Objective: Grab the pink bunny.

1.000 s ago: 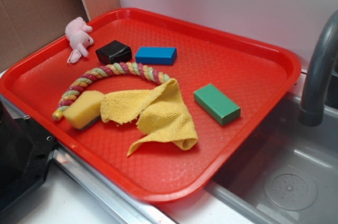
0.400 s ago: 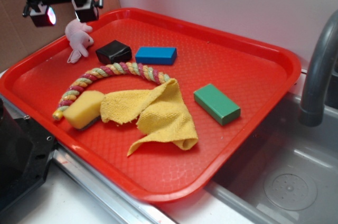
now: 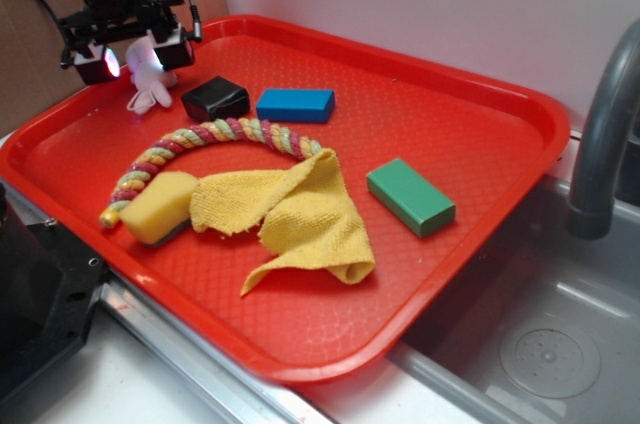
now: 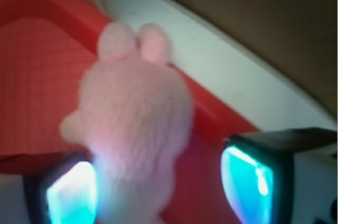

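- We see the gripper (image 3: 132, 57) at the tray's 10 o'clock corner, lowered over the pink bunny (image 3: 147, 72), its two lit pads on either side of the toy.
- In the wrist view the pink bunny (image 4: 136, 123) fills the space between the glowing fingertips (image 4: 72, 192); the jaws are spread wide, and we cannot tell whether either pad touches the fur.
- The bunny lies on the red tray (image 3: 480, 114) close to the far-left rim, its pale limbs trailing toward 6 o'clock.
- Just beside it, toward 3 o'clock, sits a black block (image 3: 215, 98), and next to that a blue block (image 3: 295, 104).
- A pastel braided rope (image 3: 200, 138) curves from below the blocks down toward 7 o'clock, ending by a yellow sponge (image 3: 160, 205).
- A yellow cloth (image 3: 290, 209) lies crumpled at the tray's middle, touching the sponge and the rope's end.
- A green block (image 3: 410, 196) rests alone toward 3 o'clock, well apart from the bunny.
- Beyond the tray at 4 o'clock we see a metal sink (image 3: 540, 334) and a grey faucet (image 3: 600, 144).
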`<action>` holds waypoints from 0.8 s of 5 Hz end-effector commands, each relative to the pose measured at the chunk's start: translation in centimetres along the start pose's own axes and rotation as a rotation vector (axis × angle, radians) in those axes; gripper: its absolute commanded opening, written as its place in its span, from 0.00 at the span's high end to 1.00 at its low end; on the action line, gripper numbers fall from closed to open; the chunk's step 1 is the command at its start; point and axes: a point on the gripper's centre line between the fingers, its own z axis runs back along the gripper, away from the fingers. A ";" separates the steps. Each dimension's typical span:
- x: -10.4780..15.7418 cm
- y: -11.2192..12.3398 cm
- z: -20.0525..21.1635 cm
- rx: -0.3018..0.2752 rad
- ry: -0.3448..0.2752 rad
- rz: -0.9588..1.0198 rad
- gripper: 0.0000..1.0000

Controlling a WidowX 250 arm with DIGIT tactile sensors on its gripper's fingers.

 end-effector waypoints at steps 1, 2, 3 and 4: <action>-1.0 -0.6 -1.0 0.059 0.031 -0.023 0.42; -1.0 -1.3 0.1 0.095 0.029 -0.068 1.00; -2.4 -3.6 5.5 0.069 0.001 -0.224 1.00; -5.9 -5.8 11.1 0.038 -0.018 -0.357 1.00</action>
